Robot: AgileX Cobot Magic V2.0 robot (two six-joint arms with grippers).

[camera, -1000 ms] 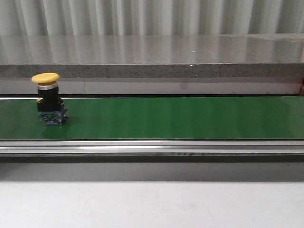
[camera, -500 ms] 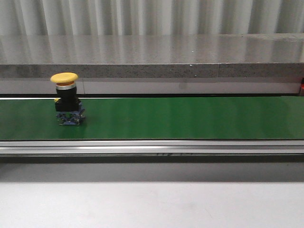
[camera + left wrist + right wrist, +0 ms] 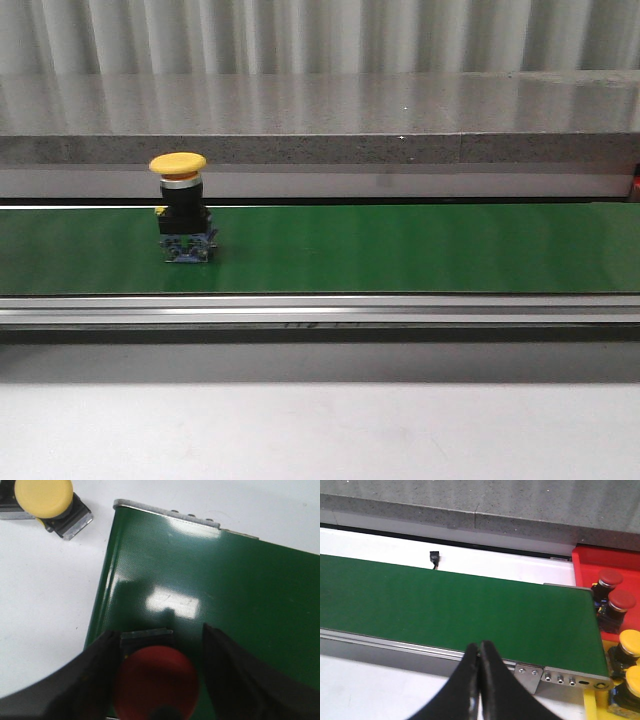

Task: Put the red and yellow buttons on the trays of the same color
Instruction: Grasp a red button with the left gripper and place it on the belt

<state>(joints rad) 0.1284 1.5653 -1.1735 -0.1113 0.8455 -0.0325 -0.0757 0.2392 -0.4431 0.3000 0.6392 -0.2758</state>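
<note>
A yellow button point(image 3: 178, 208) stands upright on the green belt point(image 3: 400, 250) left of centre in the front view, with no gripper near it. A red button point(image 3: 156, 682) sits at the end of the belt point(image 3: 225, 580) between the fingers of my open left gripper point(image 3: 160, 632); one finger touches its body and a gap shows at the other. My right gripper point(image 3: 479, 644) is shut and empty over the belt's near rail. The red tray point(image 3: 600, 560) holds two red buttons point(image 3: 621, 600). The yellow tray point(image 3: 592, 705) holds yellow buttons point(image 3: 631, 642).
Another yellow button point(image 3: 42, 497) lies on the white table beside the belt's end. A grey stone ledge point(image 3: 320, 110) runs behind the belt. A metal rail point(image 3: 320, 310) borders the belt's near side.
The yellow button has travelled to the right along the belt in the front view, staying upright.
</note>
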